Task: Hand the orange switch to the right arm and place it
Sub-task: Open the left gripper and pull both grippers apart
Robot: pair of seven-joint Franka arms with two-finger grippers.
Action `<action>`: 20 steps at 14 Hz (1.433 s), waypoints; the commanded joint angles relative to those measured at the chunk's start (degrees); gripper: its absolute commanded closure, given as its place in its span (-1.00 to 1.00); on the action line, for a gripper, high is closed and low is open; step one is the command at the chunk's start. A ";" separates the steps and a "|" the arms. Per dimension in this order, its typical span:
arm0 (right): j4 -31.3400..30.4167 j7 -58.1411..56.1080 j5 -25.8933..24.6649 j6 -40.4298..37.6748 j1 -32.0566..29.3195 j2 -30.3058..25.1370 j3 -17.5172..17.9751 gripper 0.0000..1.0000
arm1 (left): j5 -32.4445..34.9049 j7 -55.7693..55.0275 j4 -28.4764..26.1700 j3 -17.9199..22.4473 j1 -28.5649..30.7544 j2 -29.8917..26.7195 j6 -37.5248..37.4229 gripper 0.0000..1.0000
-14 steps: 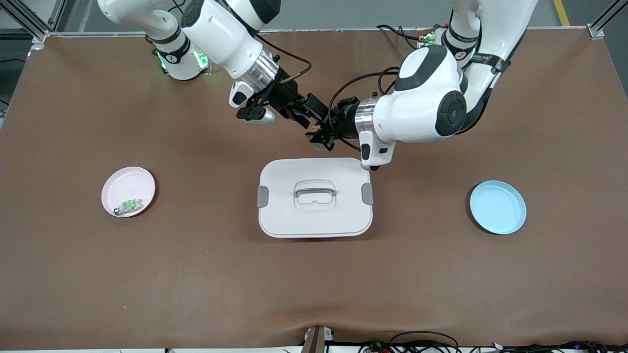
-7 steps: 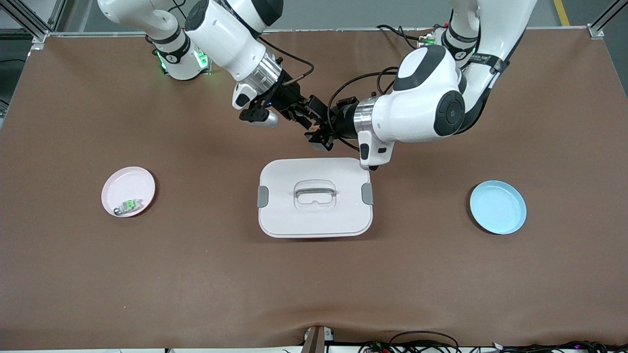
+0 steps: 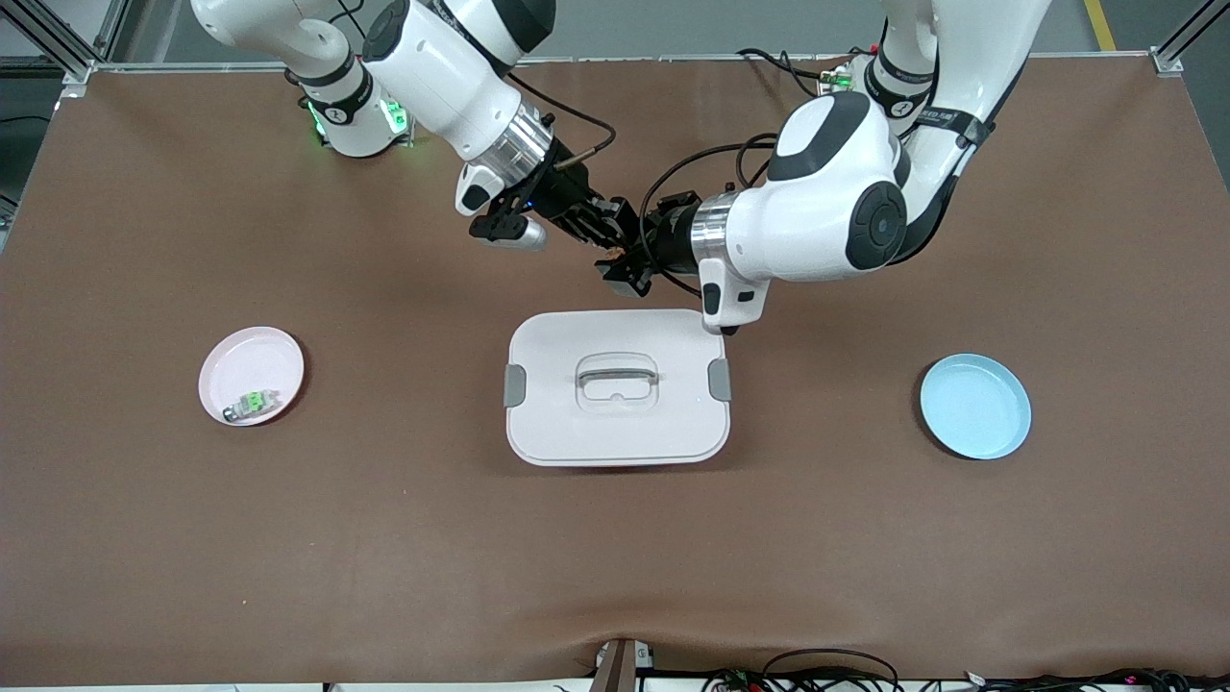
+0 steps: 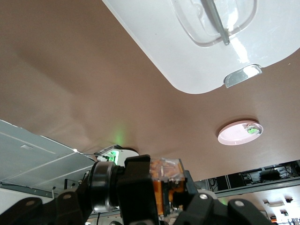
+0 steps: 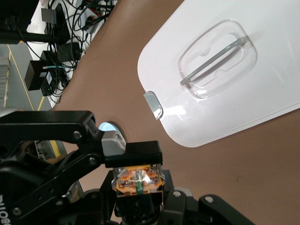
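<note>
Both the left gripper (image 3: 627, 261) and right gripper (image 3: 609, 238) grasp the orange switch (image 3: 615, 254) above the brown surface (image 3: 384, 538); white lettering "ROBOTIS" shows in part on a black gripper.

A matt brown covering, cloth-like and faintly rippled along its near edge, spreads over the bench (image 3: 384, 538). On it sits a white container lid (image 3: 617, 423) of smooth, glossy plastic with grey clips and a clear, shiny recessed handle. A pink plate (image 3: 240, 360) and a pale blue plate (image 3: 975, 406) both look like smooth plastic with a soft sheen. The right arm (image 3: 442, 58) and its twin wear glossy white plastic shells, matt black joint bands and brushed metal wrist rings. Both end effectors are matt black. The orange switch (image 5: 138, 179) shows a translucent, glossy orange face over a black plastic body.
</note>
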 commanded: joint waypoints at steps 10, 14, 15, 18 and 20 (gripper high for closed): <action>0.92 -0.96 0.13 -0.78 -0.18 0.61 -0.28 0.98 | -0.35 -0.84 1.19 -0.03 0.05 -0.21 -0.27 -1.00; 1.27 -1.05 0.13 -5.86 -1.23 -0.36 -0.72 0.98 | 1.57 -2.95 1.98 1.28 1.20 -1.79 -0.79 -1.00; 1.70 -1.14 0.05 -8.31 -2.19 -0.88 -0.72 0.98 | 2.89 -2.95 3.46 2.25 1.20 -1.80 -1.14 -1.00; 2.06 -8.93 -0.04 -17.18 -5.79 -3.16 -0.72 0.98 | 7.98 -2.86 5.49 4.44 1.63 -1.88 -4.66 -1.00; 2.06 -16.39 -0.22 -23.95 -9.04 -4.92 -0.90 0.98 | 13.16 -2.42 5.85 4.81 3.21 -2.76 -6.41 -1.00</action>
